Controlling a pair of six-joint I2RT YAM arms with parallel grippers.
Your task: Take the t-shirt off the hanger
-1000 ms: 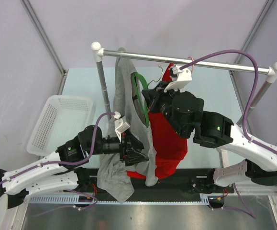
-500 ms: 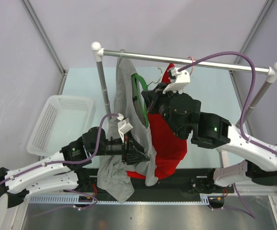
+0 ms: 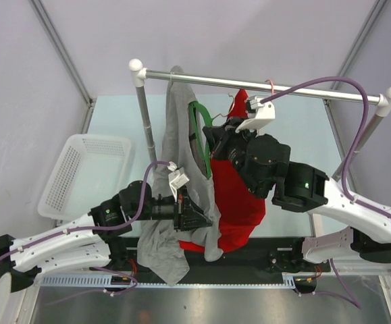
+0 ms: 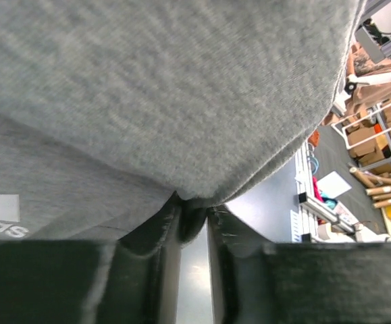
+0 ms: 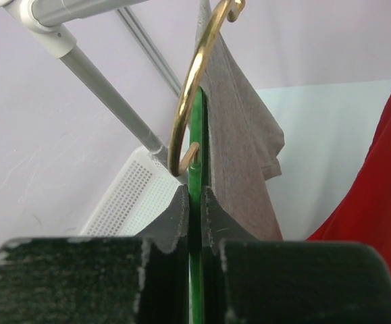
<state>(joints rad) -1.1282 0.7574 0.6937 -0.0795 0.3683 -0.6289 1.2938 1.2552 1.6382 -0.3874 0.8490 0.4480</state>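
Both grippers are clamped tight: left gripper (image 4: pixel 194 214) pinches a fold of the grey t-shirt (image 3: pixel 177 128), right gripper (image 5: pixel 194 202) nips the green hanger (image 5: pixel 196 131), shirt hanging on it near the rail (image 3: pixel 303 92) along the desk's far edge, towards the left

On my left, a white perforated plastic basket (image 3: pixel 67 175) sits on the pale green tabletop (image 3: pixel 121 118); a red cloth garment (image 3: pixel 232 196) hangs at the silver metal rail (image 3: pixel 202 80) (white ball ends) ahead.
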